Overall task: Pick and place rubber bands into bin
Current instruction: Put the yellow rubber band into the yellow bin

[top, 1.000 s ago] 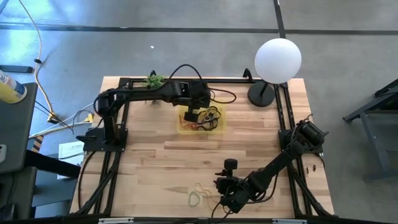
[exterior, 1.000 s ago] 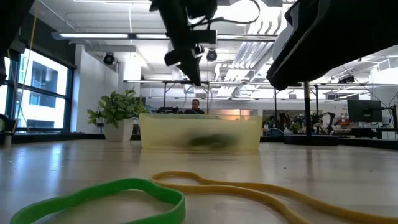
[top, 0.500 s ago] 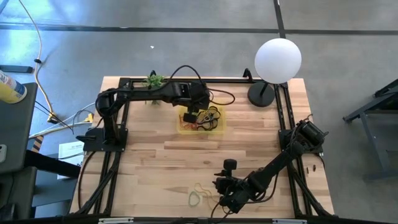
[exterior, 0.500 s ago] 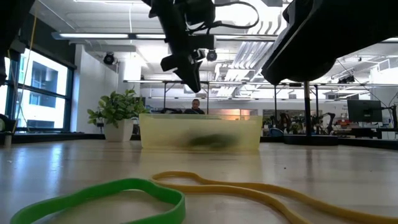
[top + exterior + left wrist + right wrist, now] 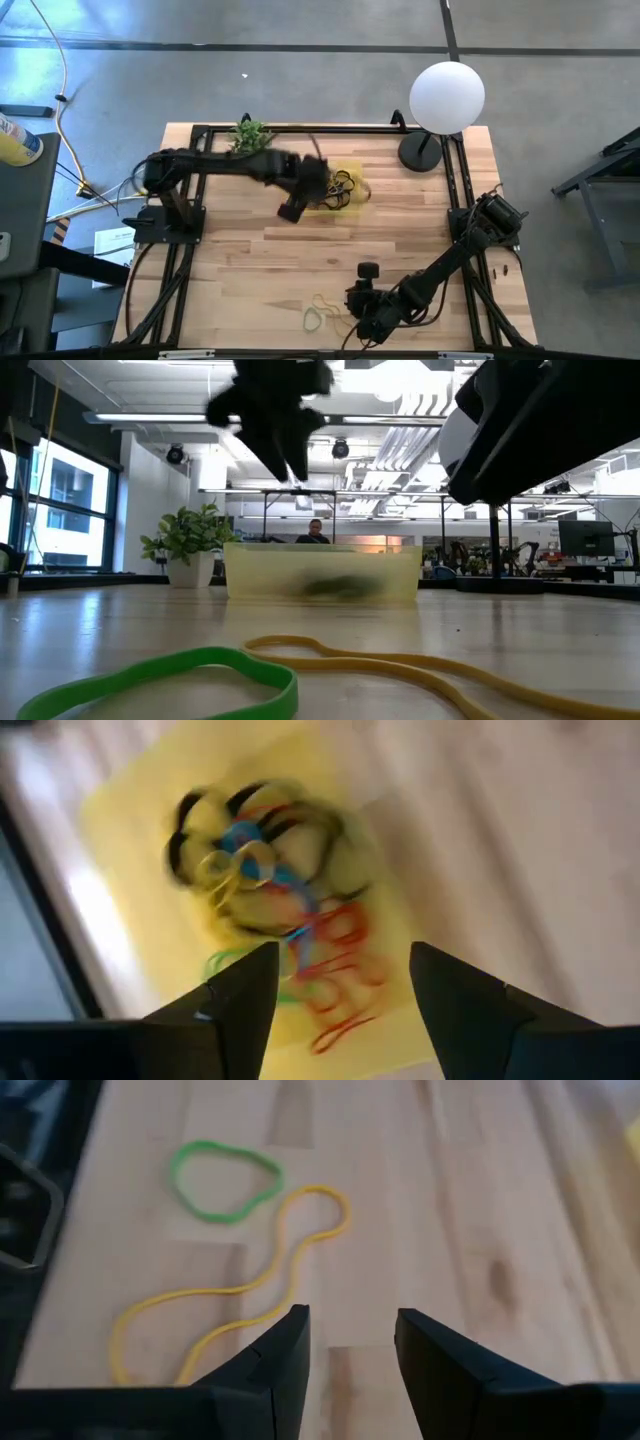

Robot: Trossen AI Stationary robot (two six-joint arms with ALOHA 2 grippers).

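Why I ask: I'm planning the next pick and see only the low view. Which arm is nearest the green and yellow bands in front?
Observer: The right gripper. From above, it hangs just beside the green band and the yellow band, at the table's near edge.
Operator: Is it carrying anything?
Observer: No. Its wrist view shows open fingers with nothing between them, and both bands lying flat on the wood ahead.
Operator: And the left one?
Observer: The left gripper is open and empty, by the bin, which holds a tangle of rubber bands.
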